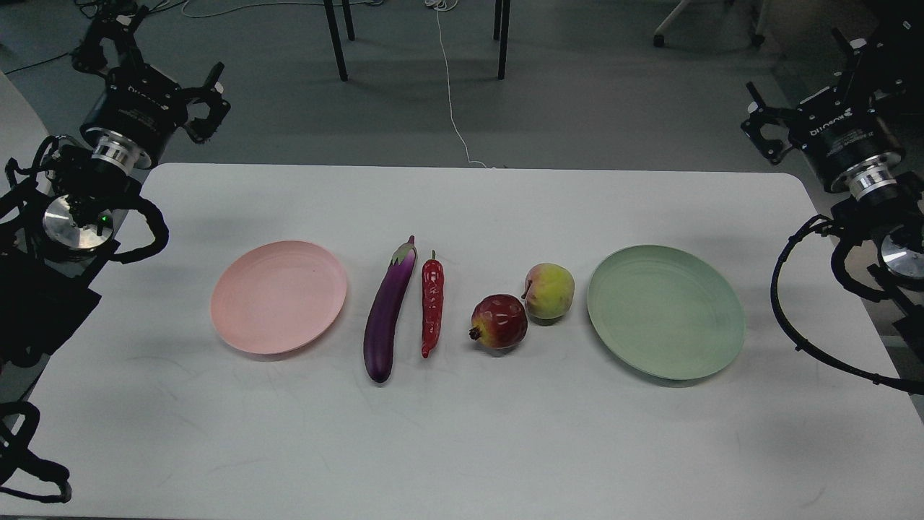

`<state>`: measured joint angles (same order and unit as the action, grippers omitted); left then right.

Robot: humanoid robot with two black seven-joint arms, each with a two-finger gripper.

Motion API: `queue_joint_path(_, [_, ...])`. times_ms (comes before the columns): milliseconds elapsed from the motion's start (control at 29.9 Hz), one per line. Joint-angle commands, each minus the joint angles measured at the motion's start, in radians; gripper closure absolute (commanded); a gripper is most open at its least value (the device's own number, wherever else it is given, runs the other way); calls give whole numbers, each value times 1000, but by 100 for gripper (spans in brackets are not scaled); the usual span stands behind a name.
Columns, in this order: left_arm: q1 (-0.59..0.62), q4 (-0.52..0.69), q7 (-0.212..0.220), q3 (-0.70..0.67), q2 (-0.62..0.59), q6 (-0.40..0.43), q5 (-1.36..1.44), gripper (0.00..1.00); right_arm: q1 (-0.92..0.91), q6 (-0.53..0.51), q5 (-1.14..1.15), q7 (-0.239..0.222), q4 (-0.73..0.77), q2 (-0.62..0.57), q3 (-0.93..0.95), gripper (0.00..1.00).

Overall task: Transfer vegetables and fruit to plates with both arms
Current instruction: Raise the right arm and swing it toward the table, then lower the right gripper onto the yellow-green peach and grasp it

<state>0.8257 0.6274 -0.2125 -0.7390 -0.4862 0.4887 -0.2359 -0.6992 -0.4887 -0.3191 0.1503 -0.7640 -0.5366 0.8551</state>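
A pale pink plate [278, 297] lies empty on the left of the white table [462, 448], and a pale green plate [665, 310] lies empty on the right. Between them, from left to right, lie a dark-purple eggplant [388, 314], a red chili pepper [432, 307], a dark-red pomegranate [498, 321] and a yellow-green peach [548, 290]. My left gripper [215, 100] hangs open beyond the table's far left corner, holding nothing. My right gripper [756, 119] is open past the far right corner, also with nothing in it. Both are far from the produce.
The table's front half is bare white surface. Behind the table there is grey floor with black chair legs [336, 43] and a white cable [451, 94]. Thick black cables loop off both arms beside the table's left and right edges.
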Motion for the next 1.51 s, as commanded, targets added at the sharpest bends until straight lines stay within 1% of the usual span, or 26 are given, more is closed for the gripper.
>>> queue_joint_path(0, [-17, 0, -2, 1, 3, 0, 1, 2, 33, 0, 0, 0, -8, 1, 16, 1])
queue_joint_path(134, [-25, 2, -1, -3, 1, 0, 0, 2, 37, 0, 0, 0, -14, -23, 13, 1])
queue_joint_path(234, [-23, 2, 1, -11, -3, 0, 0, 2, 12, 0, 3, 0, -31, -77, -2, 1])
queue_joint_path(301, [-22, 0, 1, -13, -5, 0, 0, 2, -41, 0, 11, 0, -47, -118, -42, 1])
queue_joint_path(368, [-19, 0, 1, -13, -3, 0, 1, 2, -132, 0, 35, 2, -52, -149, -140, 1])
queue_joint_path(502, [-10, 0, 2, -14, -2, 0, 1, 2, -375, 0, 48, 0, -58, -198, -426, 1])
queue_joint_path(636, [0, 0, 7, -11, -2, 0, 3, 2, -662, 0, 103, 0, -66, -183, -744, 1])
queue_joint_path(770, [0, 0, 9, -7, -9, 0, 3, 2, -854, 0, 245, 0, -97, -73, -982, 1])
queue_joint_path(870, [0, 0, 7, -5, -11, 0, 3, 2, -936, 0, 366, 0, -112, 2, -1105, 1])
queue_joint_path(970, [0, 0, 4, -5, -12, 0, 1, 2, -991, 0, 497, 0, -112, 119, -1203, 1])
queue_joint_path(1204, [-2, 0, 1, -7, -28, 0, 1, 2, -1027, 0, 747, -1, -113, 352, -1432, 1])
queue_joint_path(1472, [-5, 2, 1, -8, -54, 0, 1, 2, -973, 0, 854, -1, -107, 452, -1574, 3])
